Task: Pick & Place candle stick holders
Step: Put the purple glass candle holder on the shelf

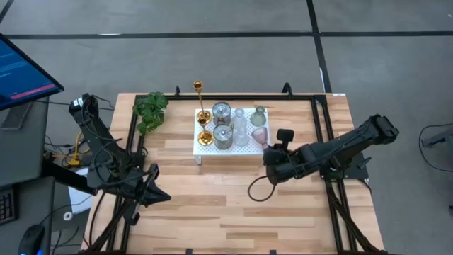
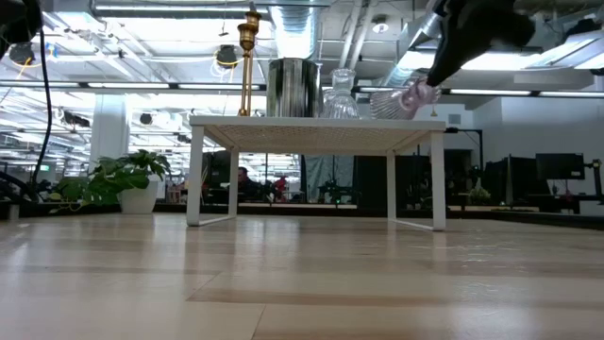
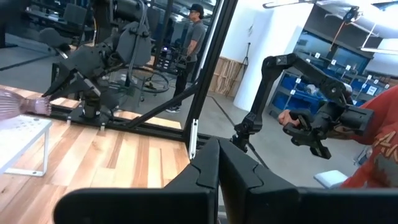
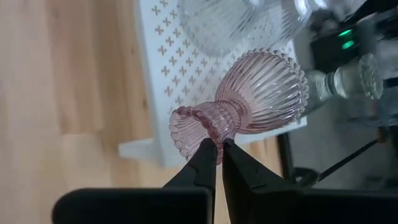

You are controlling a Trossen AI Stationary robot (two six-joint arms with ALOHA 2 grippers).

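Note:
The white perforated stand (image 1: pixel 205 150) bears the holders: two gold ones (image 1: pixel 204 117), one tall and slender (image 1: pixel 199 88), two silvery cups (image 1: pixel 222 124), clear glass (image 1: pixel 241 129) and a greenish one (image 1: pixel 259 115). My right gripper (image 1: pixel 268 146) is shut on the pinkish ribbed glass holder (image 4: pixel 261 93) at the stand's right near corner. The holder also shows in the low view (image 2: pixel 401 99). My left gripper (image 1: pixel 160 195) waits shut and empty over the table's near left, as the left wrist view shows (image 3: pixel 219 163). My right gripper pinches the scalloped rim of the pinkish holder's smaller flared end (image 4: pixel 211 138) between its two fingertips (image 4: pixel 202 163). The fingers slant down from the table's right side. The holder is tilted, its wide bowl end (image 2: pixel 387 104) lower, over the stand's top; whether it touches the stand I cannot tell.
A green leafy plant (image 1: pixel 151 110) lies at the far left of the table. Black frame rails (image 1: pixel 322 127) run along both sides. A cable loop (image 1: pixel 257 191) lies in front of the stand. A monitor (image 1: pixel 21 71) stands off the table's left. People (image 3: pixel 196 31) are beyond the table.

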